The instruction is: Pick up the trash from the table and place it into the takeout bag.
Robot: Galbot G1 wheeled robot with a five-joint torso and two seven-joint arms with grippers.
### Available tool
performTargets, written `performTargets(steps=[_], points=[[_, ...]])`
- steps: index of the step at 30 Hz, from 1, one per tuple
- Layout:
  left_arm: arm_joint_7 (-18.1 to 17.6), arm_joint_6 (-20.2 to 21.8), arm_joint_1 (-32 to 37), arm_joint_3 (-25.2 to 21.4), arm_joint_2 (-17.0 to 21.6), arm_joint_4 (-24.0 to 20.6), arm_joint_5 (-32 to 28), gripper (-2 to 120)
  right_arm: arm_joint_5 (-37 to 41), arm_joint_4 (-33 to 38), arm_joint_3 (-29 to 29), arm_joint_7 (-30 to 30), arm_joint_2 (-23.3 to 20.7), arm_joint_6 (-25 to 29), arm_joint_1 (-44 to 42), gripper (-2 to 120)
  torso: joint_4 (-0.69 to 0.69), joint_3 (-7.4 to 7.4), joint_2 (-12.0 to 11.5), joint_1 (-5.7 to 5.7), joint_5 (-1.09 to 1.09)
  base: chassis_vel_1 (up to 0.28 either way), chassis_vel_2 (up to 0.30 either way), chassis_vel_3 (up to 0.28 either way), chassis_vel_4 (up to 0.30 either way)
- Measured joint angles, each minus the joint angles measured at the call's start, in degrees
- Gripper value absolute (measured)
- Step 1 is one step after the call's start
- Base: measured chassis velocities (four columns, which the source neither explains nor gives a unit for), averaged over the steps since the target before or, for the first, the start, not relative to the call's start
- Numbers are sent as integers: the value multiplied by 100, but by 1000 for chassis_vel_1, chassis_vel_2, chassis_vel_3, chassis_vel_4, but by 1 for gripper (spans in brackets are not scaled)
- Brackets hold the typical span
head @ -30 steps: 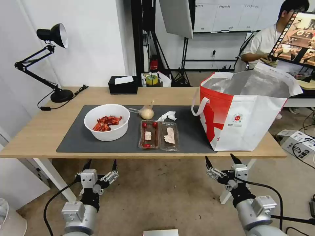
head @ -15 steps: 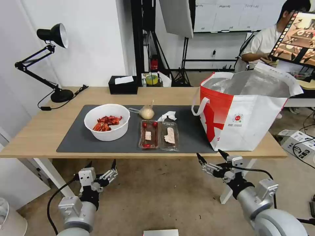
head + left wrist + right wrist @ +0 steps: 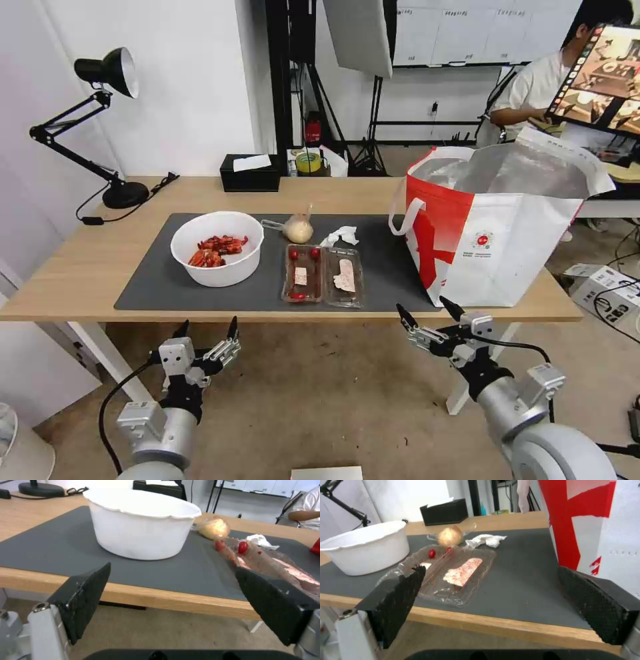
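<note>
Both pincers, left pincer (image 3: 207,329) and right pincer (image 3: 423,310), hang wide open and empty in front of the tabletop's (image 3: 87,267) near edge. Bowl (image 3: 217,257), clamshell box (image 3: 323,275), tissue (image 3: 340,235) and small bag (image 3: 298,229) lie on the mat (image 3: 153,287), left of the gaping takeout bag (image 3: 493,233), ready for loading.

Head camera: high, facing forward and down over the whole table (image 3: 80,280). Wrist cameras: low, just before its near edge, looking across toward 12 o'clock. Shared by all: clamshell box (image 3: 323,275) (image 3: 266,560) (image 3: 453,575).
</note>
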Motion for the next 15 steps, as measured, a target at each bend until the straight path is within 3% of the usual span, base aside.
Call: performTargets(steps=[7,15], points=[[0,-26,-17,5,-19,27,2,100,239,-27,-61,67,13,-4,19,100,0,0,0,0,0,0,0,0,0],[47,-41,5,-25,0,22,-43,100,1676,26,-213,448,17,-101,126,100,0,0,0,-1,0,0,0,0,0]])
